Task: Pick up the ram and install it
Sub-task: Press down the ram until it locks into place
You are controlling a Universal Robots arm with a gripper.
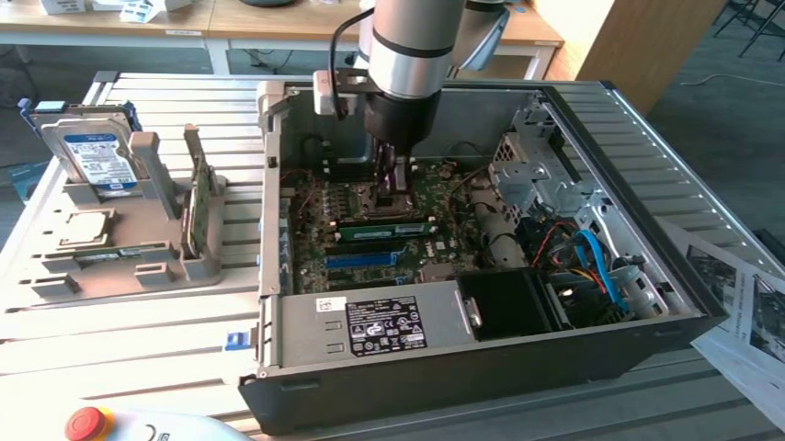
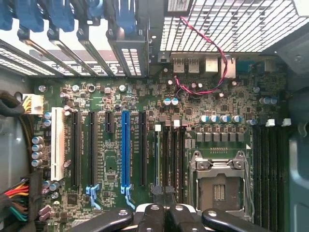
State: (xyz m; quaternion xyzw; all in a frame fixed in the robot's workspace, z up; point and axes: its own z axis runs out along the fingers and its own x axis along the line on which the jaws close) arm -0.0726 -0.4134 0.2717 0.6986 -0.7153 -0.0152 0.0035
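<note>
Pincer is shut tight and sits low inside the computer case, right over the motherboard. The ram stands on edge just in front of it (seemingly in its slot already), so the job looks almost done. The power supply label is too small to read.

The arm is a thick round tube of silver-grey metal with a black band around it and a pale blue-grey cap at the joint. A black cable loops down its side. Below it sits a black wrist section, then the dark hand. Seen from the wrist, the hand's black fingers carry small silver screws.
</note>
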